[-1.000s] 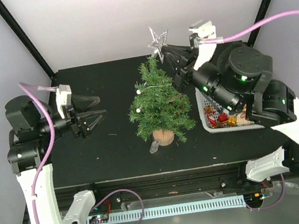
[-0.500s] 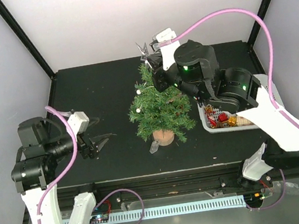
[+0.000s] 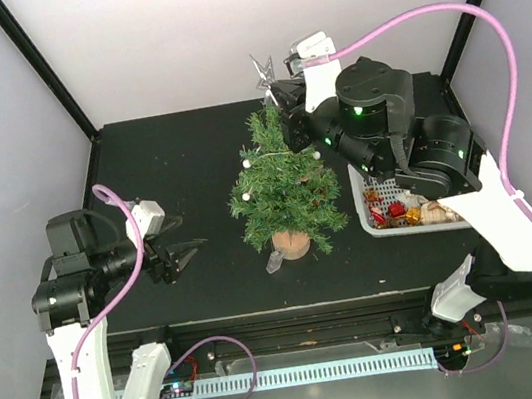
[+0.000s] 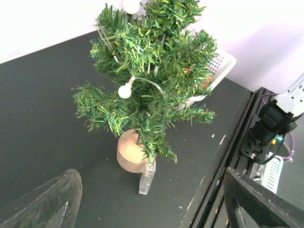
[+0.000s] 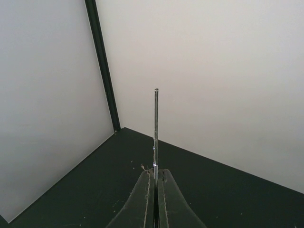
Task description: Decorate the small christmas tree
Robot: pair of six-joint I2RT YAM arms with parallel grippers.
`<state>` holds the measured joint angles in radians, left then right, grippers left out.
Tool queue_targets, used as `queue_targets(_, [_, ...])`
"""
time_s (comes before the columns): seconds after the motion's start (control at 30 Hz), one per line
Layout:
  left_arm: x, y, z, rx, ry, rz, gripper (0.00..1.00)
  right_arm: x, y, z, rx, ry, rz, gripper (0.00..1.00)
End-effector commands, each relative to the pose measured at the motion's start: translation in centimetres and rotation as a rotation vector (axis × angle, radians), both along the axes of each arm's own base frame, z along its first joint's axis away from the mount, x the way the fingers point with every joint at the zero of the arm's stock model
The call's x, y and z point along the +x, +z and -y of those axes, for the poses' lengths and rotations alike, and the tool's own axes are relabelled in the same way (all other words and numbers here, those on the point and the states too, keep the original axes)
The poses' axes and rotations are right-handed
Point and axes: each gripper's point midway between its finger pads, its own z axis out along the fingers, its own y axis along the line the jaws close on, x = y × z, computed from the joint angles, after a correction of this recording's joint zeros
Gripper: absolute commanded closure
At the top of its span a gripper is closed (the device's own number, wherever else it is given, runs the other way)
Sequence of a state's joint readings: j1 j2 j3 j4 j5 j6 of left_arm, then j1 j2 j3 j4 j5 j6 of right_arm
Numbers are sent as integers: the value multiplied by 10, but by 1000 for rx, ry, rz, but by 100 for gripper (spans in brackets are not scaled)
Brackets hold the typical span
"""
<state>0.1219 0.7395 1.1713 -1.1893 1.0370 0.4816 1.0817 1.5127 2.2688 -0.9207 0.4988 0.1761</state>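
The small christmas tree point(image 3: 283, 192) stands mid-table on a round wooden base point(image 3: 291, 244). A wire with white bulbs point(image 4: 125, 90) is draped over its branches. Just behind and above the treetop, my right gripper point(image 3: 286, 90) is shut on a silver star point(image 3: 262, 70). In the right wrist view the star point(image 5: 156, 126) shows edge-on as a thin strip rising from the shut gripper point(image 5: 156, 173). My left gripper point(image 3: 178, 246) stands open and empty, to the left of the tree. The left wrist view looks at the tree point(image 4: 147, 76) and its base point(image 4: 130, 152).
A small clear plastic block point(image 3: 274, 262) lies against the tree base on the near side. A white basket point(image 3: 373, 215) of mixed ornaments sits right of the tree, partly under the right arm. The table's front rail point(image 4: 228, 156) runs in front of the block.
My right arm swung left with the star, now behind the treetop. My left arm moved down, gripper still open.
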Motion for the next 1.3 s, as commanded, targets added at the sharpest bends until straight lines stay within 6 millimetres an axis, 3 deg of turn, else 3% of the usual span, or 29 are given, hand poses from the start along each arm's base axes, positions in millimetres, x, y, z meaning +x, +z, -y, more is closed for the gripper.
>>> queue_targets(0.0, [1, 5, 3, -28, -19, 17, 18, 5, 5, 9, -25, -45, 20, 99])
queue_targets(0.2, [1, 7, 4, -39, -23, 13, 18, 6, 5, 11, -30, -57, 31, 99])
queue_targets(1.27, [2, 3, 5, -44, -36, 0, 18, 18, -33, -6, -51, -34, -68, 99])
